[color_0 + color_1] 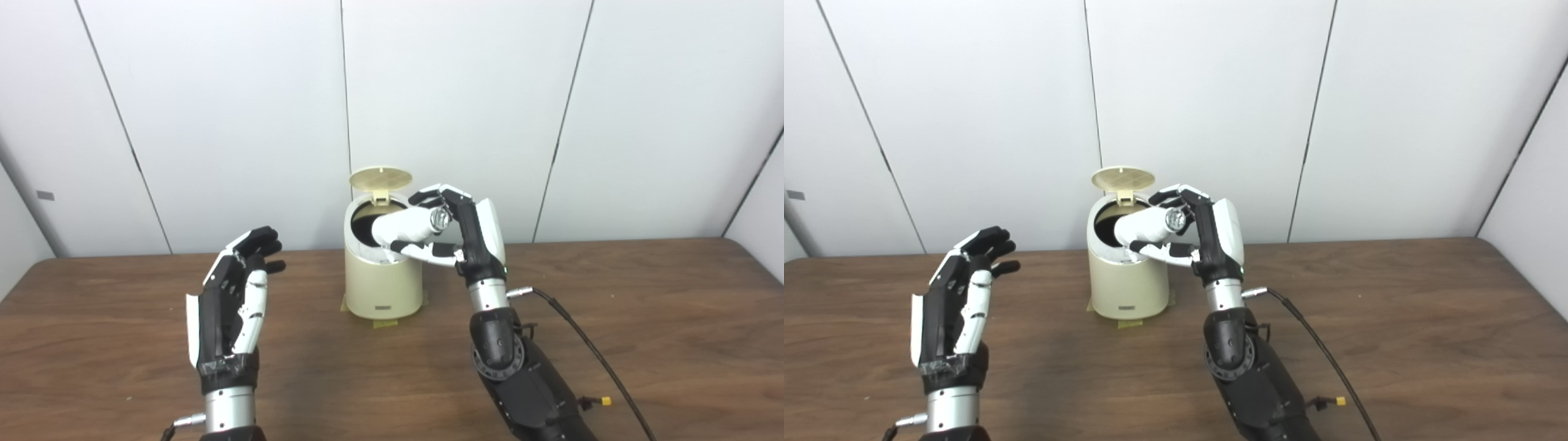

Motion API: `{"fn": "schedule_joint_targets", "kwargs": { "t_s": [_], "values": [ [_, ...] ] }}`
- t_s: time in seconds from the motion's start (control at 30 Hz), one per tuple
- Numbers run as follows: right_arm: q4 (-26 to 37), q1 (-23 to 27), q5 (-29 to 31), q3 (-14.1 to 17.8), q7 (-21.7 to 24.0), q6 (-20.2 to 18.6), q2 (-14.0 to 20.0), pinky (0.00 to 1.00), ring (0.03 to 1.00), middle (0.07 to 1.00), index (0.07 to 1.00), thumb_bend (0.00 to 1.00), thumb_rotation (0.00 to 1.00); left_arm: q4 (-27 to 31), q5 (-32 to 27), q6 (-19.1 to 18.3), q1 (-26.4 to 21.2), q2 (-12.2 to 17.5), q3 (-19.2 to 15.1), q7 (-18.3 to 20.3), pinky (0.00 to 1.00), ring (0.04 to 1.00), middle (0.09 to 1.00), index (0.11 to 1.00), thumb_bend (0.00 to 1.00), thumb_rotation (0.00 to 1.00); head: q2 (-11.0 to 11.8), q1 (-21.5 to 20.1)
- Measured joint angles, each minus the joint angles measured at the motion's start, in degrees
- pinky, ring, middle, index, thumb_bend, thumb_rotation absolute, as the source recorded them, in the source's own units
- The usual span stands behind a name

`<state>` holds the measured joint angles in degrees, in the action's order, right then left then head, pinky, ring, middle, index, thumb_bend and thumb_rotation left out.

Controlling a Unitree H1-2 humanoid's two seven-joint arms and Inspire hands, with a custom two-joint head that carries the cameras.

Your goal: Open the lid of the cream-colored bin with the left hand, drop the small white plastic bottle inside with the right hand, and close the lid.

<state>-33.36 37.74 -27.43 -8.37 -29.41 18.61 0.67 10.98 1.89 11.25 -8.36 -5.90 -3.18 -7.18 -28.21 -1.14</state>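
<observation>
The small white plastic bottle (401, 225) lies nearly horizontal in the right hand (471, 236), its base pointing left over the open mouth of the cream-colored bin (383, 285), its silvery cap end toward the palm. The fingers (429, 197) are clamped around it, some above and the thumb below.

The bottle looks light and stiff, with a smooth, rather slippery round body. I judge that a hold around the middle of the body is safest, because the cap end is narrow.

The bin is a smooth matte cylinder standing on the brown wood-grain worktop (643, 318), with tape at its foot. Its round lid (380, 178) stands up at the far side on a small hinge; it seems thin and easy to push.

The left hand (236, 300) waits to the left of the bin, well apart from it, empty, with its fingers half curled.
</observation>
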Motion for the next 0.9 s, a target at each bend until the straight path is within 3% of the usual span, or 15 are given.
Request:
{"fn": "schedule_joint_targets", "kwargs": {
  "t_s": [0.43, 0.63, 0.7, 0.8, 0.9],
  "values": [
    [1.5, 2.0, -1.1, 2.0, -1.3, -4.1, -0.2, 0.29, 0.398, 0.466, 0.535, 0.51, 0.00, -0.5, 0.5, 0.2, 0.0, -0.1, 0.2, -1.0, 0.66, 0.746, 0.754, 0.733, 0.24, 0.53, 0.6, -0.3],
    [3.3, 1.9, -0.4, 2.0, -0.1, -5.1, -0.5, 0.35, 0.455, 0.507, 0.487, 0.52, 0.00, -0.9, 1.5, 0.9, 0.0, 0.1, 0.5, -1.0, 0.66, 0.747, 0.755, 0.733, 0.24, 0.54, 0.8, -0.4],
    [3.9, 2.0, 0.4, 1.9, 1.3, -5.1, -0.5, 0.42, 0.524, 0.583, 0.572, 0.86, 0.13, -1.0, 1.5, 0.9, 0.0, 0.1, 0.6, -1.0, 0.66, 0.746, 0.755, 0.732, 0.24, 0.54, 0.8, -0.4],
    [4.4, 1.8, 1.0, 1.9, 2.7, -5.4, -0.5, 0.48, 0.573, 0.617, 0.632, 0.97, 0.20, -1.0, 1.5, 0.9, 0.0, 0.1, 0.6, -1.0, 0.65, 0.746, 0.755, 0.733, 0.23, 0.53, 0.8, -0.3],
    [5.2, 1.4, 1.2, 1.8, 3.8, -5.6, -0.5, 0.48, 0.578, 0.627, 0.644, 0.99, 0.23, -1.0, 1.5, 0.9, 0.0, 0.1, 0.6, -1.0, 0.65, 0.746, 0.755, 0.734, 0.23, 0.53, 0.6, -0.3]
  ]
}}
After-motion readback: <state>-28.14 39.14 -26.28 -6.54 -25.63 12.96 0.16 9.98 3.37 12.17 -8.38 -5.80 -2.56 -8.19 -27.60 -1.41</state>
